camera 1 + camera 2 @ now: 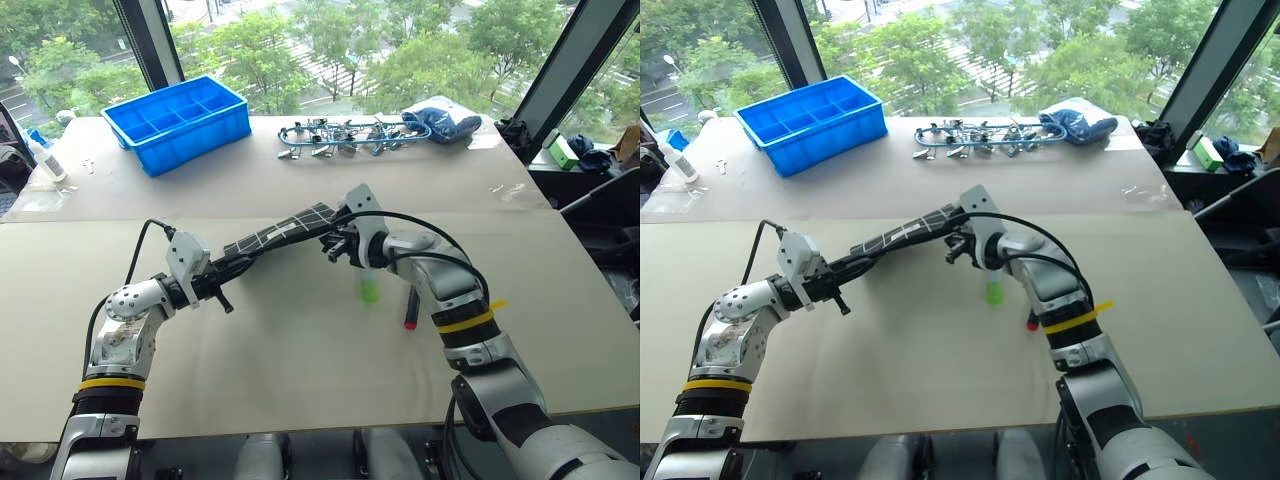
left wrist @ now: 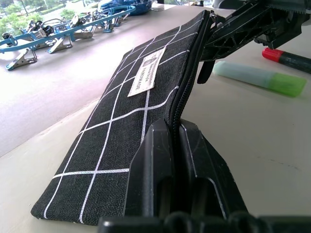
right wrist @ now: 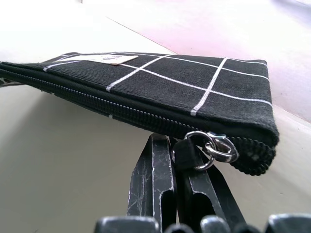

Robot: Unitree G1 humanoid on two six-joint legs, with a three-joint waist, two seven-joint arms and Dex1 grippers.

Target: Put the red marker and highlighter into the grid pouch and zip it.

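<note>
Above the beige table, both grippers pinch the black white-gridded grid pouch (zipper closed).

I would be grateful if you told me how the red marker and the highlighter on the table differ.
The red marker has a dark barrel with a red cap; the highlighter is pale at one end and lime green at the other. The marker looks slimmer, the highlighter thicker. The highlighter lies nearer the grid pouch, the marker beyond it. Both lie flat on the table, outside the pouch and ungripped.
</note>
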